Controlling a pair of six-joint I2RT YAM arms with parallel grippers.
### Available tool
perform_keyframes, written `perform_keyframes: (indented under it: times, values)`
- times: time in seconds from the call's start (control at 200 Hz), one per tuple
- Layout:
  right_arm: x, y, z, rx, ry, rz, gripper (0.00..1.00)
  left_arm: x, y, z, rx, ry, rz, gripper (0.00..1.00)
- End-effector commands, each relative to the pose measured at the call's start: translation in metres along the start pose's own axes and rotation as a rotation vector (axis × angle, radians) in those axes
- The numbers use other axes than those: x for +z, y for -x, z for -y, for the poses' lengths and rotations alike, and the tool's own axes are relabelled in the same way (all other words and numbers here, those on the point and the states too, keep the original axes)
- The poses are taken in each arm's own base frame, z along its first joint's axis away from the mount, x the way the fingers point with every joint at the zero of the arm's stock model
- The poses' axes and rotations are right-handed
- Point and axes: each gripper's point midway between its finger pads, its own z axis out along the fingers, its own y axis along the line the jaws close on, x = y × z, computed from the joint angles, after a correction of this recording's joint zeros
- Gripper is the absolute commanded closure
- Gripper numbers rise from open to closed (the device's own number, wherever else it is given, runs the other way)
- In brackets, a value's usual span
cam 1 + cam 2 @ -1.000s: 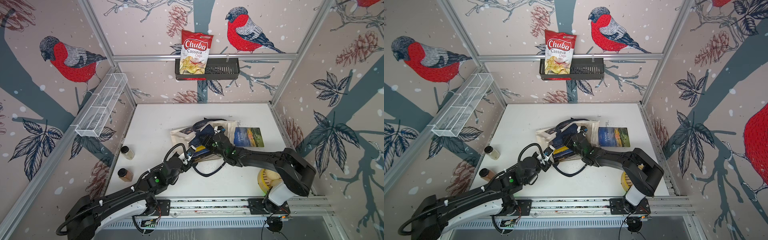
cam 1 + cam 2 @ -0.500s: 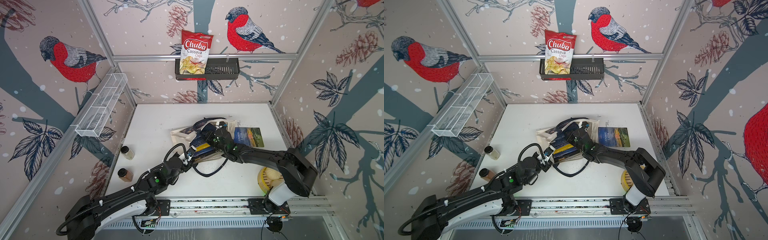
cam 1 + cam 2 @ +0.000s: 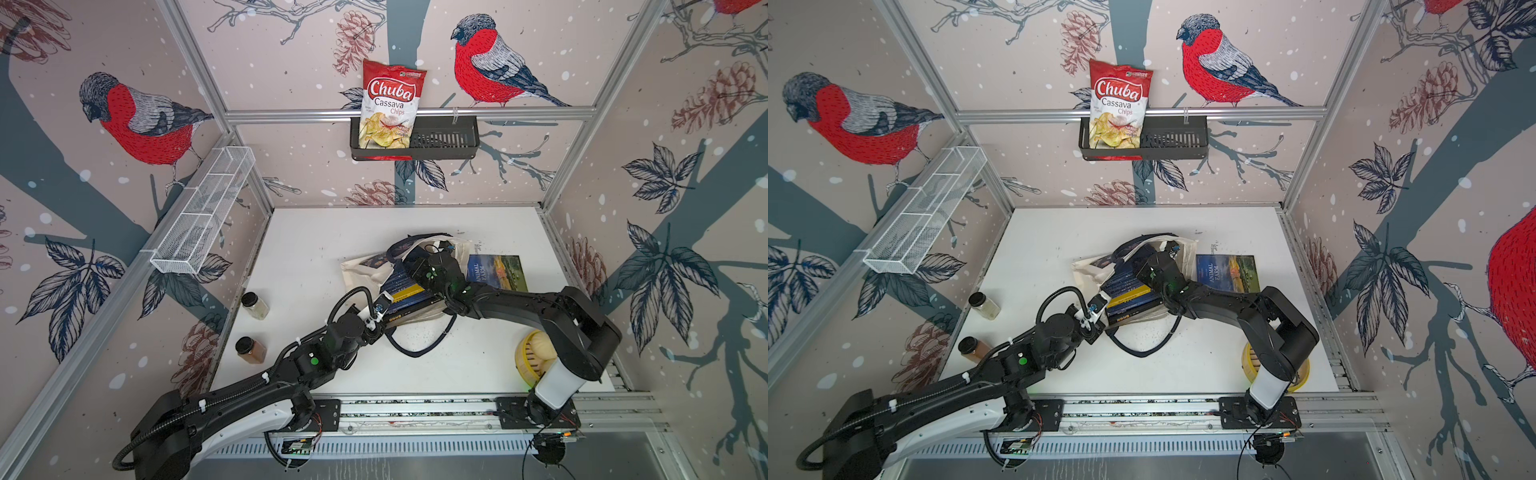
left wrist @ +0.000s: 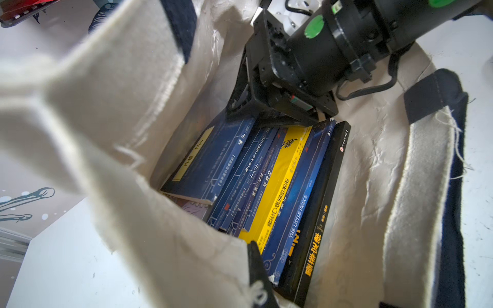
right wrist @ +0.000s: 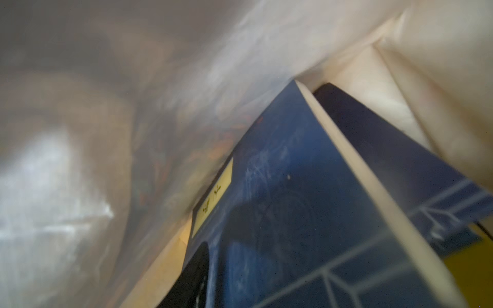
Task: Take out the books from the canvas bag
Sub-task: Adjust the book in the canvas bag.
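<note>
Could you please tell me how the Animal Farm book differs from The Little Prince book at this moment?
Animal Farm lies flat on the white table, outside and beside the canvas bag. The Little Prince sits inside the bag, packed among other books. Animal Farm shows its whole front cover, a landscape picture, while The Little Prince shows only a narrow dark blue strip bearing its title. Both are books with English titles.

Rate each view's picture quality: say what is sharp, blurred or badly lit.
Both top views: sharp, evenly lit, no glare on the cream canvas bag. Left wrist view: the dark blue paperback books are in focus, titles legible; the nearest bag cloth is soft. Right wrist view: dim, smeared, out of focus; only a navy cover with a yellow label is recognisable.
</note>
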Motion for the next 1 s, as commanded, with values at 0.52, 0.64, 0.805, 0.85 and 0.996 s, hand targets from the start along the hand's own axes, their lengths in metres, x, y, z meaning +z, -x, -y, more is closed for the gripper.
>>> perform_keyframes:
  times: [0.52,0.64,0.805,0.85,0.996]
  values:
    - [0.02,-0.004,-0.011,0.008,0.033,0.011,0.76,-0.005,0.026,0.004,0.004,-0.042,0.104,1.0]
    - [0.013,-0.004,-0.018,0.005,0.031,0.018,0.85,-0.006,0.026,0.002,0.001,-0.034,0.107,1.0]
    - [0.002,-0.007,-0.028,0.017,0.007,0.004,0.94,-0.006,0.027,0.002,-0.002,-0.034,0.108,1.0]
    - [0.0,-0.008,-0.029,0.015,-0.008,-0.001,0.92,-0.006,0.027,0.002,-0.002,-0.032,0.107,1.0]
    - [-0.004,-0.015,-0.024,0.017,-0.059,-0.034,0.65,-0.007,0.028,0.0,-0.005,-0.025,0.109,1.0]
